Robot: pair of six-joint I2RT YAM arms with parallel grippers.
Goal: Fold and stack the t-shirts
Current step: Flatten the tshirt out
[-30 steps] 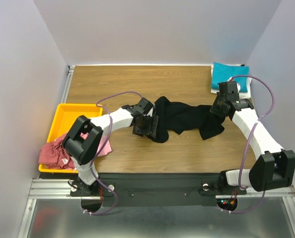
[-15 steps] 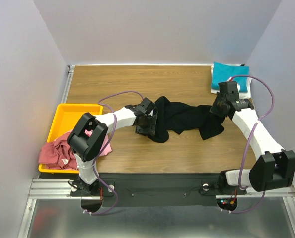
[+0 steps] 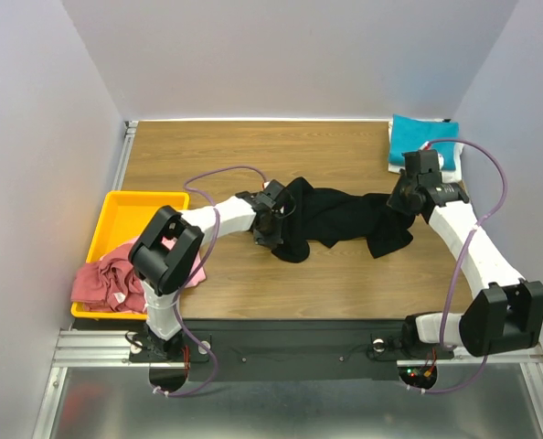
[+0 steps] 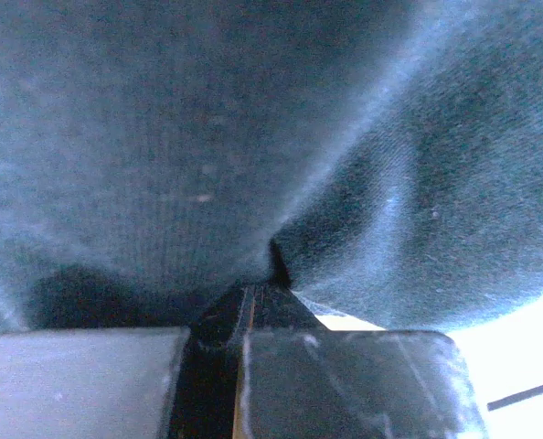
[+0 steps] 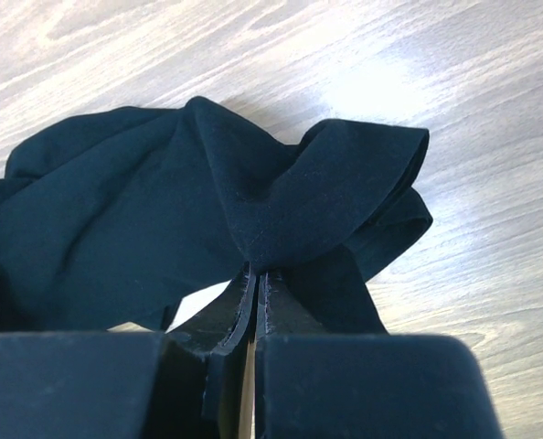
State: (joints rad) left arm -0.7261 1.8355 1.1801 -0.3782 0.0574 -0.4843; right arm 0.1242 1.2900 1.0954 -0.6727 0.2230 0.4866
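Note:
The black t-shirt [image 3: 340, 218] lies bunched across the middle of the table, stretched between both arms. My left gripper [image 3: 276, 222] is shut on its left end; in the left wrist view dark cloth [image 4: 253, 137] fills the frame and gathers into the closed tips [image 4: 273, 274]. My right gripper [image 3: 398, 203] is shut on the right end, where a fold of black cloth [image 5: 281, 201] is pinched at the tips [image 5: 258, 274]. A folded teal t-shirt [image 3: 418, 139] sits at the far right corner on a white one [image 3: 452, 166]. Dusty red [image 3: 102, 283] and pink [image 3: 194, 270] t-shirts spill from the tray.
A yellow plastic tray [image 3: 130, 206] stands at the table's left edge. Pale grey walls close in the left, back and right sides. Bare wood [image 3: 326, 283] shows between the black shirt and the near edge.
My left gripper has moved right into the black shirt's left end and gone from open to shut on it. The right arm has held still.

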